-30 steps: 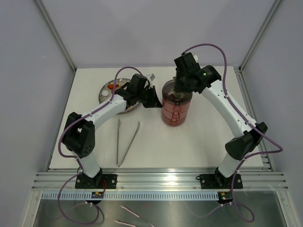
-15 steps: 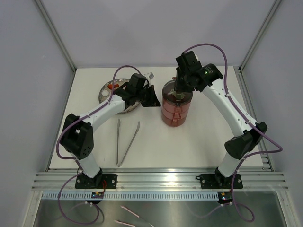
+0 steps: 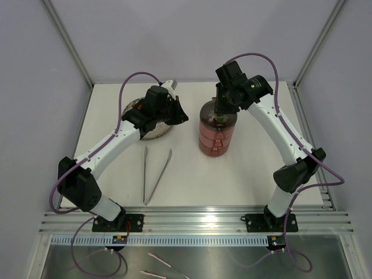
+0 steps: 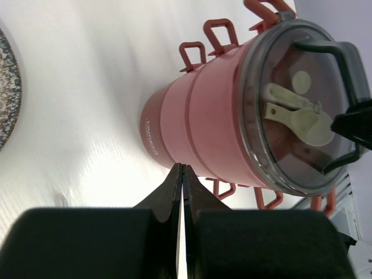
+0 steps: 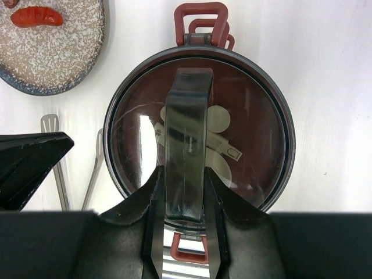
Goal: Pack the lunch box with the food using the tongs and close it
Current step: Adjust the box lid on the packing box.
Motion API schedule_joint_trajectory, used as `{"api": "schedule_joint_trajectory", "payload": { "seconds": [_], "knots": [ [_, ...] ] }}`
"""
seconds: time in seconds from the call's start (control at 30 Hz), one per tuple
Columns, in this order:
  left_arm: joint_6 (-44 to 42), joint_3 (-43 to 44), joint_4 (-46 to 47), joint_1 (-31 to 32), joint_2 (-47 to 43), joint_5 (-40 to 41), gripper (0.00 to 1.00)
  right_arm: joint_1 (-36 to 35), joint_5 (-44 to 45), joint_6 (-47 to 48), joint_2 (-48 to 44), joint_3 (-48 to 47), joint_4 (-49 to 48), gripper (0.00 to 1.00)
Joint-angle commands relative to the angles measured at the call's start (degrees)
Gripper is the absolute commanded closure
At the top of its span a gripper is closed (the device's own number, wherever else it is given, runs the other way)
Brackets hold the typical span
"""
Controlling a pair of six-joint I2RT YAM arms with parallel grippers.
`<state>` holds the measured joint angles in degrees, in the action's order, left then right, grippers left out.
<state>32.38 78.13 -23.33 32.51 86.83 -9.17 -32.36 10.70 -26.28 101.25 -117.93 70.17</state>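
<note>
While the right pincer point(image 5: 185, 180) pinches the lid handle point(image 5: 186, 116) atop the stacked lunch box point(image 3: 215, 139) on the counter point(image 3: 250, 168), the left pincer point(image 4: 183, 174) hangs pressed together, empty; an off-centre pull could topple it, and food point(image 5: 36, 16) sits unpacked on the plate point(image 5: 64, 58).

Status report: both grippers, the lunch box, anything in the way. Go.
Left gripper shut, empty. Right gripper clamped on lid handle of stacked lunch box. Tongs lying on table; red food on plate.

white table point(image 3: 250, 168), lunch box point(image 3: 216, 139), tongs point(image 3: 145, 174), speckled plate point(image 5: 64, 58)
</note>
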Motion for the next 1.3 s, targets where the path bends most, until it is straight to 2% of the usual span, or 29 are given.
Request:
{"api": "schedule_joint_trajectory", "payload": {
  "seconds": [0.0, 0.27, 0.47, 0.6, 0.63, 0.77, 0.87, 0.97, 1.1, 1.2, 1.27],
  "knots": [
    [-1.45, -1.22, 0.30, -0.43, -2.10, 3.02, 1.00, 0.45, -3.66, 2.11, 2.37, 4.72, 6.56, 1.00],
    [-1.62, -1.31, -0.22, -0.34, -2.10, 2.75, 1.00, 2.91, -8.85, 1.94, 0.44, 16.40, -0.90, 1.00],
    [-1.97, -0.52, -0.58, -0.34, -1.66, 2.58, 1.00, 2.92, -8.59, 2.11, -0.18, 16.07, -0.30, 1.00],
    [-1.71, -0.17, -0.66, -0.43, -1.22, 2.31, 1.00, 2.92, -7.10, 2.99, -0.53, 12.29, 1.81, 0.84],
    [-1.62, -0.08, -0.66, -0.43, -1.22, 2.31, 1.00, 2.92, -7.01, 3.17, -0.53, 11.33, 2.59, 0.73],
    [-1.53, 0.44, -0.57, -0.43, -1.13, 2.23, 1.00, 2.92, -6.75, 4.57, -0.62, 5.10, 3.83, 0.41],
    [-1.71, 1.32, -1.28, -0.35, -1.13, 2.49, 1.00, 2.91, -4.74, 5.01, -0.27, -0.61, 5.23, 0.27],
    [-1.97, 1.94, -2.15, -0.35, -1.31, 3.10, 1.00, 3.00, -1.84, 5.02, -1.58, -4.15, 6.03, 0.20],
    [-2.50, 2.03, -2.95, -0.43, -1.84, 4.07, 1.00, 3.61, 1.51, 4.57, -5.70, -3.63, 4.71, 0.19],
    [-2.67, 2.29, -3.21, -0.43, -1.84, 4.33, 1.00, 5.98, 3.01, 3.70, -10.54, 0.32, 1.64, 0.19],
    [-2.85, 2.55, -3.56, -0.43, -1.40, 3.72, 1.00, 8.79, 0.57, 3.26, -12.91, 5.57, -0.64, 0.19]
  ]
}}
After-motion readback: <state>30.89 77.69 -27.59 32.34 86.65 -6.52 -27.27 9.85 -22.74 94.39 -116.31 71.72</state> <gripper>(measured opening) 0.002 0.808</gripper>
